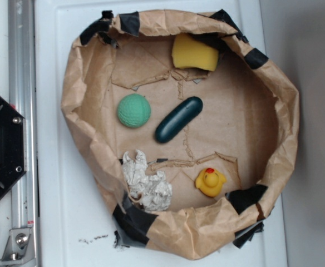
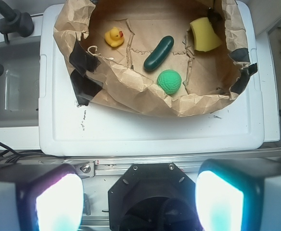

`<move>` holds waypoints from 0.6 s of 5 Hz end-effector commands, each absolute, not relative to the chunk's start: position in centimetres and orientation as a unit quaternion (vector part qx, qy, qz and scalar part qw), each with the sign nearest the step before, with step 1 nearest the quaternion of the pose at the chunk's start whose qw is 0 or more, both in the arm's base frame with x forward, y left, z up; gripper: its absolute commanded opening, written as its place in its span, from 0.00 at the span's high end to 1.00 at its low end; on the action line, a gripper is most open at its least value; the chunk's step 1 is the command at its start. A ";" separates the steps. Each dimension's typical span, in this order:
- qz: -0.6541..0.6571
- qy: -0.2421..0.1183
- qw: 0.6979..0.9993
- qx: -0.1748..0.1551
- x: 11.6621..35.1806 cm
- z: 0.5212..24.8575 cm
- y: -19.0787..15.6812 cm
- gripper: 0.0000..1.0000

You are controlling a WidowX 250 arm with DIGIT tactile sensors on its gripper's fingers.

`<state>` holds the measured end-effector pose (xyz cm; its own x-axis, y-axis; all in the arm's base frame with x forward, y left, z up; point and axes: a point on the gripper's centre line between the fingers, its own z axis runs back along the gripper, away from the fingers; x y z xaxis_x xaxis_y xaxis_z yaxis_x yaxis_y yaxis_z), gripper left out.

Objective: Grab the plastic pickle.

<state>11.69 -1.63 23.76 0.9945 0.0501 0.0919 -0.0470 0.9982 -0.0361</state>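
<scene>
From where I stood, a black robot base plate (image 1: 1,147) sat at the far left beside a metal rail (image 1: 22,128). Next came the white lid-like surface (image 1: 57,222) carrying a brown paper nest (image 1: 82,83) patched with black tape (image 1: 132,219). Inside it, going rightward, lay a crumpled white paper wad (image 1: 147,184), a light green dimpled ball (image 1: 133,110), then the plastic pickle (image 1: 178,119), dark green and glossy, lying flat and slanted near the middle of the paper floor, close to the ball but not touching it. A yellow rubber duck (image 1: 210,182) sat lower right, and a yellow sponge (image 1: 194,53) leaned at the upper rim. No writing or label could be read anywhere. In the wrist view the end effector (image 2: 140,202) hung well back from the nest, its two pale fingers (image 2: 58,204) spread wide, gripping nothing.
</scene>
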 end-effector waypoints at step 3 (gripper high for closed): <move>0.148 -0.129 0.979 -0.045 19.6 19.6 0.3 0.00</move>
<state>19.42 -0.24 18.83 0.9326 0.2905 0.2141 -0.2700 0.9553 -0.1201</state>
